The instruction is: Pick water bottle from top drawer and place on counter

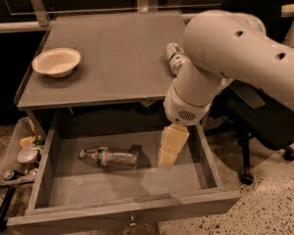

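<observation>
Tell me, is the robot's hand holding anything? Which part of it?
Nothing. The hand hangs empty over the top drawer, to the right of the water bottle, which lies on its side on the drawer floor, apart from the hand.

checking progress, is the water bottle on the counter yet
No, the water bottle lies in the top drawer, with the gripper hanging beside it.

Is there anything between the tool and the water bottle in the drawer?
Nothing visible. The tool hangs over the open top drawer, right of the lying water bottle; only bare drawer floor separates them.
</observation>
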### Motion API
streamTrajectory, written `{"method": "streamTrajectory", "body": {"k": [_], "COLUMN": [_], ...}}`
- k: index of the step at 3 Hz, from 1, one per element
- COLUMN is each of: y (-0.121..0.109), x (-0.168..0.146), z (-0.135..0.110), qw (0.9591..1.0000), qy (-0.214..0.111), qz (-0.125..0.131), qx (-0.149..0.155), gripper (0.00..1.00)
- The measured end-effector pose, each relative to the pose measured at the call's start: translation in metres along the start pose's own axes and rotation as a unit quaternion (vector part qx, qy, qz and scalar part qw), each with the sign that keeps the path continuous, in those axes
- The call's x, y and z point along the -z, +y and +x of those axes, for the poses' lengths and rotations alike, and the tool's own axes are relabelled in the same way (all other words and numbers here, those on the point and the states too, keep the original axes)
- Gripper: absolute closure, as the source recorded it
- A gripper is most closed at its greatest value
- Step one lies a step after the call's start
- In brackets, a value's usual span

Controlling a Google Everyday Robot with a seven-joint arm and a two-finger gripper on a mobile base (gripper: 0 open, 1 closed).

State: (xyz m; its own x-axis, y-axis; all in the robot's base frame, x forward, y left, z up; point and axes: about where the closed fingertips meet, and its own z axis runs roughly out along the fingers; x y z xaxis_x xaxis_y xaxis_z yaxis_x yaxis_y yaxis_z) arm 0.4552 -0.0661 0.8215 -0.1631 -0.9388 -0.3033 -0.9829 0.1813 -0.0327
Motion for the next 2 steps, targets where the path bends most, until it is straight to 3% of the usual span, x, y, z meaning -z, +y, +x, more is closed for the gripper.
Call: {"method": "streamTrajectory", "body": {"k": [1,2], "y": [0.0095,0.0124], "x": [-0.048,-0.0528], "z": [-0.0242,-0.0277], "qw": [0.9991,0.9989], "qy": [-0.008,-0.009], "qz": [-0.042,-0.045], "qx": [-0.001,0.0], "gripper": [0.0,0.0]}}
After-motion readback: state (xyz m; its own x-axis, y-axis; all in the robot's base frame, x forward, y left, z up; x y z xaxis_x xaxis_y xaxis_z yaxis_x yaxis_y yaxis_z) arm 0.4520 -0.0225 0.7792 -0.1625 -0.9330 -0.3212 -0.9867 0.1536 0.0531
